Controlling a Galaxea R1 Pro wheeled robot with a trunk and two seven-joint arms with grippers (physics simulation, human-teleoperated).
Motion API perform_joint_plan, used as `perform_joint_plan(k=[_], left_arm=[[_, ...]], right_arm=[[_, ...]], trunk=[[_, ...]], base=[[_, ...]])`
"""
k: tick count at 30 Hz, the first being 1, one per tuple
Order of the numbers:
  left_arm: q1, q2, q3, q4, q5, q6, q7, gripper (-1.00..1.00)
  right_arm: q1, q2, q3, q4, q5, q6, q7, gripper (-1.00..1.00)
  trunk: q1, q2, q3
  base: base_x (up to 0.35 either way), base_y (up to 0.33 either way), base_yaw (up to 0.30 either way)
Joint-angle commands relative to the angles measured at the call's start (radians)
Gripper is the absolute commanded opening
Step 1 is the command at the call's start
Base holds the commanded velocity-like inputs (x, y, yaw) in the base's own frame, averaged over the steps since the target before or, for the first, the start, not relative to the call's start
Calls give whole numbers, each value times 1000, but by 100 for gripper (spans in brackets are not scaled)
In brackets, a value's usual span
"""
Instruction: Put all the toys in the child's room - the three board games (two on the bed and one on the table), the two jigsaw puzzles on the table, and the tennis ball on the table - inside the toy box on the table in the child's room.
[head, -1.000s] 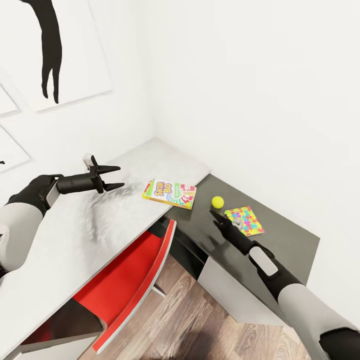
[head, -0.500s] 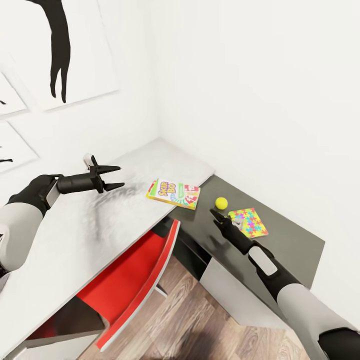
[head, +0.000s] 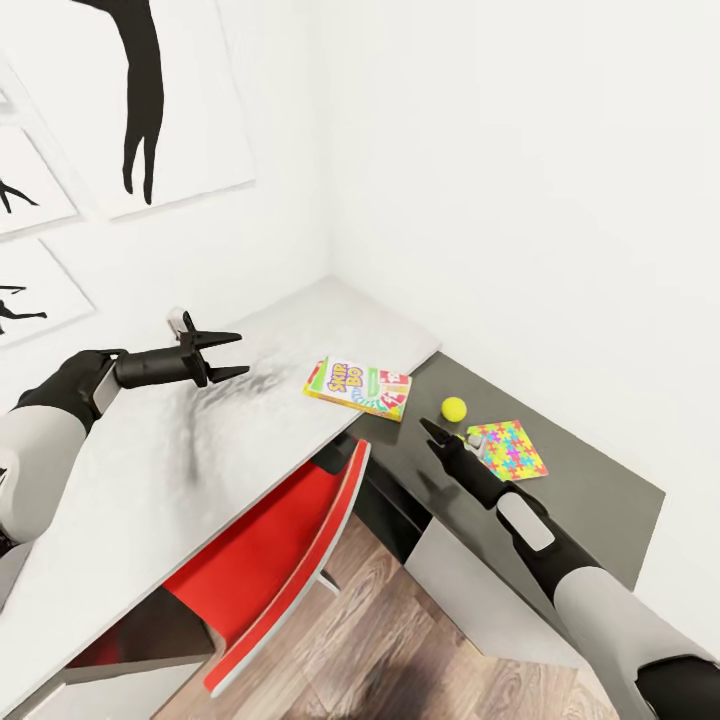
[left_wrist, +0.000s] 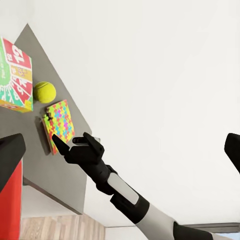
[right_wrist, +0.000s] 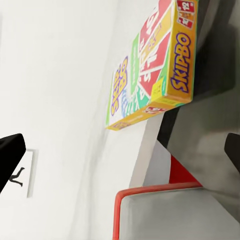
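Here, left gripper (head: 232, 355) jaws spread, empty, above table (head: 150, 450).

We read "SKIP BO" on the lid of the board game box (head: 358, 387), "SKIPBO" along its orange side edge (right_wrist: 179, 65), and the number "12" on a red corner.

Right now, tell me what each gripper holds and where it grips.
Nothing is held. The left gripper is open and empty above the table; the right gripper holds nothing.
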Motion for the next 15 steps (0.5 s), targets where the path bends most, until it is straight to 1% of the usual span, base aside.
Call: perform_joint_plan(k=[1,4,10,15], left_arm=[[-1,0,1,0,-2,11,-4,100],[0,0,0,0,-2,11,-4,100],[2,-1,0,0,-2,11,-4,100],[7,-1,0,0,-2,11,-4,100]], right_arm=[[-1,-1,4,0,-11,5,1,100],[-1,-1,4,1,-11,6,1,100],[-1,-1,3,2,-12,5,1,100],[-1,-1,3,2,-12,2,1,100]], trunk=[[1,-2,-2],[1,-2,-1],[1,-2,-1],[1,-2,-1]], base=[[0,0,23],[0,0,77],[0,0,180],[0,0,56]])
